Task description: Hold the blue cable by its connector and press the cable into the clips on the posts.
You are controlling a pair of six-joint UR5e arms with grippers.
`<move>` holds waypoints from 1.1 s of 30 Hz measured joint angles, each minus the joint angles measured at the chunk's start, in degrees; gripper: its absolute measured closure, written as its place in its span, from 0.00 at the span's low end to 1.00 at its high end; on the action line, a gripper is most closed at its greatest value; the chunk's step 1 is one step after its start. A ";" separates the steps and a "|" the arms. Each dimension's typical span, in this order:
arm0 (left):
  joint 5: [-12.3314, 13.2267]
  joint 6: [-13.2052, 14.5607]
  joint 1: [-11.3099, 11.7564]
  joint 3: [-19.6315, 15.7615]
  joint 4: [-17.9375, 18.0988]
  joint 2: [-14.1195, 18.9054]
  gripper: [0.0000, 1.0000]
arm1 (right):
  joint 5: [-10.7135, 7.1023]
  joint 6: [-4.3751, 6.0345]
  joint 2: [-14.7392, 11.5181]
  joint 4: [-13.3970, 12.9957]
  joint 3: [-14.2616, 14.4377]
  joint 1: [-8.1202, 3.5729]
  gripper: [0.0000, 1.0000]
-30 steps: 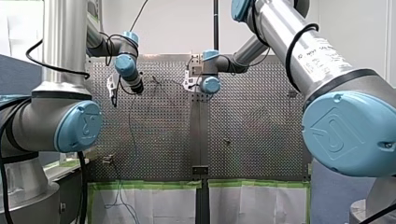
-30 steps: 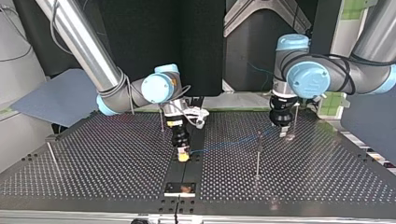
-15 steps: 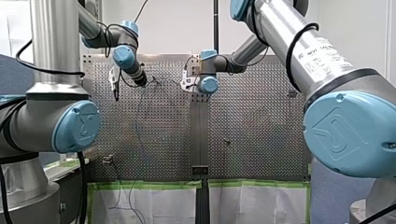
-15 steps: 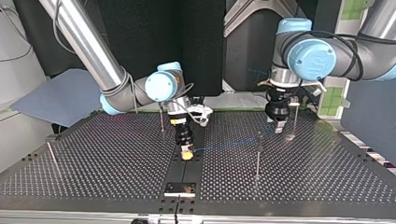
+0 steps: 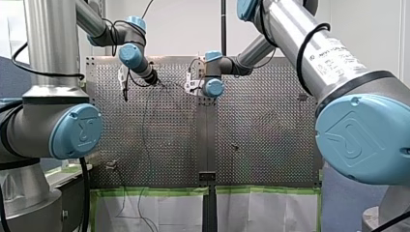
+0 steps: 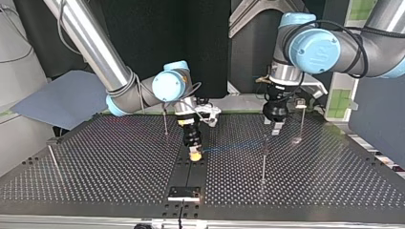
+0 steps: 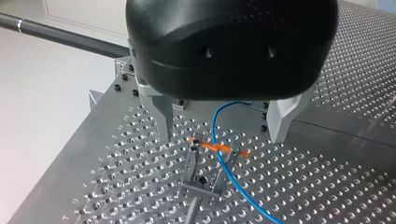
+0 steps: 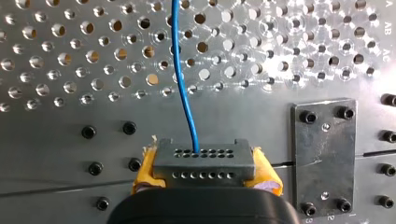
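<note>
Perforated table (image 6: 105, 162): dark, hole grid all over, fills the lower half of the top view

Right arm (image 6: 90, 43) comes in at the top view's left, left arm (image 6: 344, 43) at its right. Both wrists hang low over the back part of the table, well apart from each other

Right gripper (image 6: 195, 153): points down at the table's centre strip. Its yellow pads (image 8: 144, 170) are clamped on either side of the connector (image 8: 204, 161), a dark grey block with two rows of small holes

Left gripper (image 7: 224, 126): black body, metal fingers (image 7: 163, 114) spread wide and gripping nothing

Post (image 6: 263, 160): thin, upright, stands between the two grippers and nearer the left one. Other thin posts (image 6: 165, 123) stand further toward the top view's left

Metal plate (image 8: 324, 154): bolted flat to the table, just beside the connector

Orange clip (image 7: 210, 146): sits on a forked metal post head (image 7: 201, 184), ahead of the left gripper and between its fingers

Blue cable (image 8: 184, 88): leaves the top of the connector and runs above the table (image 6: 229, 147) toward the post. In the left wrist view it passes between the spread fingers and crosses the orange clip. Seated or only lying across it: cannot tell
</note>
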 joint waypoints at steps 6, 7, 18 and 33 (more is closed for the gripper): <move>-0.10 0.03 -0.43 0.00 0.60 0.00 0.00 | 0.03 0.07 0.02 0.16 0.01 0.08 1.00; -0.13 0.03 -0.47 0.00 0.61 0.00 0.00 | 0.03 0.07 0.02 0.16 0.01 0.08 1.00; -0.13 0.31 -0.99 0.00 1.18 -0.05 0.00 | -0.04 0.58 0.03 0.53 0.01 0.09 1.00; -0.06 2.34 -4.01 0.01 7.46 -3.65 0.00 | 0.31 0.46 0.03 0.73 0.02 0.09 1.00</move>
